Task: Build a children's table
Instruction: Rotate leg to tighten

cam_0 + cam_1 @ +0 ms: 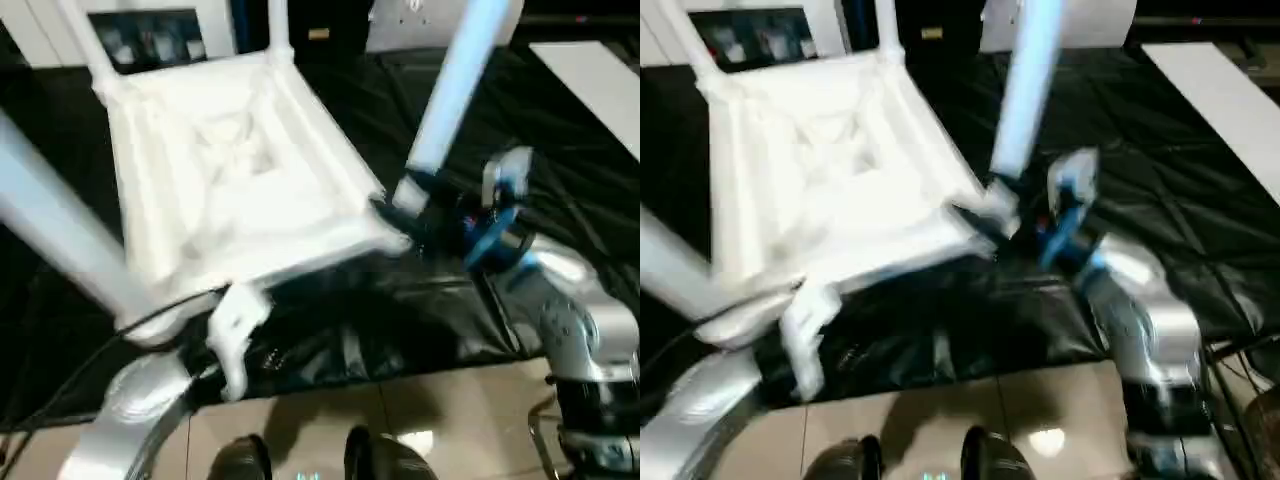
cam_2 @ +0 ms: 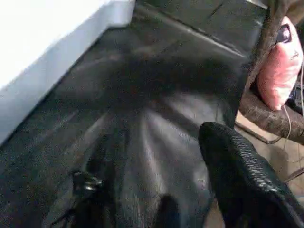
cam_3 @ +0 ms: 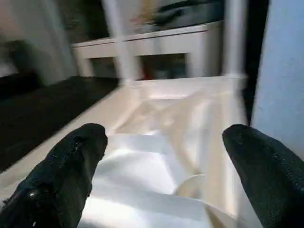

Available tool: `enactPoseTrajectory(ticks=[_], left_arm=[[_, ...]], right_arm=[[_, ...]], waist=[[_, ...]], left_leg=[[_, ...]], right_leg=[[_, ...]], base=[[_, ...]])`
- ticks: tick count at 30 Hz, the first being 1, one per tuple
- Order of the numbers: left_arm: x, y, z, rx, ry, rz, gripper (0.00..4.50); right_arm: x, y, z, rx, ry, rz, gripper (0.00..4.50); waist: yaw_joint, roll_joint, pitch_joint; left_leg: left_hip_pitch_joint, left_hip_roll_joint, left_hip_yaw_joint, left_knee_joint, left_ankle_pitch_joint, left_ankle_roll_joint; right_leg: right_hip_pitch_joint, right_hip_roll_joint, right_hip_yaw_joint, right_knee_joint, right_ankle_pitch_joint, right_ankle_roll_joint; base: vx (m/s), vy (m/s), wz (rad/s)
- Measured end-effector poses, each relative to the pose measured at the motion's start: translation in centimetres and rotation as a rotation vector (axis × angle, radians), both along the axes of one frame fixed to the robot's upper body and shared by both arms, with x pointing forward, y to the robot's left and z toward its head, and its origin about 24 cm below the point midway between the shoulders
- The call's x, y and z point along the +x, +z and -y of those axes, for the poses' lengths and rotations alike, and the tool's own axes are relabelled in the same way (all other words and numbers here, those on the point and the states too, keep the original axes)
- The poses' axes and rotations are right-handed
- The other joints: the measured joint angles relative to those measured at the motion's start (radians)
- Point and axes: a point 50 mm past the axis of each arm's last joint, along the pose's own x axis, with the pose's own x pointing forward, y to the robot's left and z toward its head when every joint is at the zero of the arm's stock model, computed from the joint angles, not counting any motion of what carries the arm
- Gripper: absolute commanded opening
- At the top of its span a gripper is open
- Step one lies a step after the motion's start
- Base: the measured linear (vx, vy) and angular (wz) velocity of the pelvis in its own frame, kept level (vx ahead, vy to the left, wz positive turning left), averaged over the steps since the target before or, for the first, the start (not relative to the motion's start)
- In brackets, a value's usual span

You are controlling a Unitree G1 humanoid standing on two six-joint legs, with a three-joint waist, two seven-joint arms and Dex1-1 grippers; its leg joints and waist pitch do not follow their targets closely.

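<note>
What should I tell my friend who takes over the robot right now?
Right claw: open wide, holding nothing, by the near right corner of the table top.
Left claw: one black finger shows over the black cloth; can't tell if it is open or shut, and nothing shows in it.
Table top: upside down on the black cloth, ribbed underside facing up.
Done: legs stand up at all four corners, two far ones plus the near right leg and near left leg. Whether each is pushed fully in, I can't tell.
Left: check each leg is tight, then turn the table onto its legs.
</note>
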Motion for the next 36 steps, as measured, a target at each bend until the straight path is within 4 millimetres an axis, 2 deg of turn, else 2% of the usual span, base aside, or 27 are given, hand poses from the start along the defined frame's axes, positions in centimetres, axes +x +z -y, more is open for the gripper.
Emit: enactPoseTrajectory(ticks=[6,9,12,13,15,16,17,19,22,27,31,36], left_arm=[[-3.1,-0.5,-2.8,0.027,0.02,-0.092,3.41],[-4.3,0.2,-5.0,0.045,0.032,-0.116,3.6],[-4.6,0.8,-7.0,0.091,0.06,-0.102,3.72],[-4.5,1.1,-7.5,0.104,0.077,-0.087,3.96],[-4.3,1.5,-8.3,0.122,0.098,-0.062,4.06],[-4.0,1.7,-8.4,0.12,0.102,-0.048,4.06],[-3.7,1.9,-8.5,0.119,0.11,-0.032,4.31],[-2.9,2.4,-8.5,0.121,0.133,0.009,4.46],[-1.7,2.6,-8.1,0.088,0.21,0.064,4.49],[-1.0,2.2,-6.8,-0.017,0.321,0.096,4.49],[-1.0,1.7,-5.9,-0.028,0.41,0.115,4.49],[-1.7,1.2,-4.8,-0.049,0.612,0.147,4.49]], right_arm=[[1.7,0.0,2.3,-0.033,-0.227,0.01,4.5],[2.4,-0.8,4.8,-0.07,-0.375,-0.017,4.5],[2.6,-1.3,6.3,-0.079,-0.443,-0.037,4.5],[2.6,-1.3,6.5,-0.081,-0.446,-0.036,4.5],[2.5,-1.3,6.6,-0.09,-0.426,-0.03,4.5],[2.4,-1.3,6.5,-0.092,-0.413,-0.028,4.5],[2.2,-1.4,6.3,-0.092,-0.393,-0.026,4.5],[1.9,-1.9,5.0,-0.093,-0.323,-0.026,4.5],[1.0,-2.8,3.2,-0.116,-0.211,-0.033,4.5],[-0.9,-4.4,1.1,-0.142,-0.112,-0.071,4.5],[-2.1,-5.4,-0.1,-0.117,-0.106,-0.101,4.5],[-5.0,-6.5,-1.6,-0.091,-0.08,-0.18,4.5]], waist=[[0.002,-0.004,0.0],[-0.003,-0.006,0.0],[-0.008,-0.009,0.002],[-0.01,-0.01,0.002],[-0.014,-0.01,0.002],[-0.013,-0.01,0.002],[-0.012,-0.011,0.002],[-0.011,-0.011,0.002],[-0.009,-0.011,0.002],[-0.008,-0.015,-0.001],[-0.008,-0.016,-0.001],[-0.007,-0.024,-0.006]], left_leg=[[0.0,-0.001,0.001,-0.003,-0.001,0.001],[0.001,-0.001,0.001,-0.003,-0.001,0.001],[0.002,-0.001,0.002,-0.003,0.0,0.001],[0.003,0.0,0.002,-0.003,0.0,0.0],[0.003,0.0,0.003,-0.003,0.0,0.0],[0.004,0.0,0.003,-0.003,0.0,0.0],[0.005,0.0,0.003,-0.003,0.0,0.0],[0.006,0.0,0.003,-0.003,0.0,0.0],[0.006,0.0,0.005,-0.003,0.0,0.001],[0.005,0.001,0.006,-0.002,0.0,0.001],[0.007,0.001,0.006,-0.001,0.0,0.0],[0.01,0.001,0.006,-0.001,-0.001,0.0]], right_leg=[[-0.001,0.0,0.001,-0.001,-0.002,0.003],[-0.001,0.0,0.001,0.0,-0.002,0.003],[-0.001,0.0,0.002,0.003,-0.002,0.003],[-0.001,0.0,0.002,0.003,-0.002,0.003],[0.0,0.001,0.003,0.004,-0.002,0.003],[0.0,0.001,0.003,0.004,-0.002,0.003],[0.0,0.001,0.003,0.005,-0.002,0.003],[0.0,0.002,0.004,0.005,-0.002,0.003],[0.0,0.002,0.006,0.005,-0.001,0.002],[0.0,0.002,0.007,0.005,0.001,-0.003],[0.001,0.002,0.007,0.005,0.0,0.0],[0.005,0.002,0.007,0.004,-0.001,0.003]], base=[[0.0,0.0,0.0],[0.0,0.0,0.0],[0.0,0.0,0.0],[0.0,0.0,0.0],[0.0,0.0,0.0],[0.0,0.0,0.0],[0.0,0.0,0.0],[0.0,0.0,0.0],[0.0,0.0,0.0],[0.0,0.0,0.0],[0.0,0.0,0.0],[0.0,0.0,0.0]])
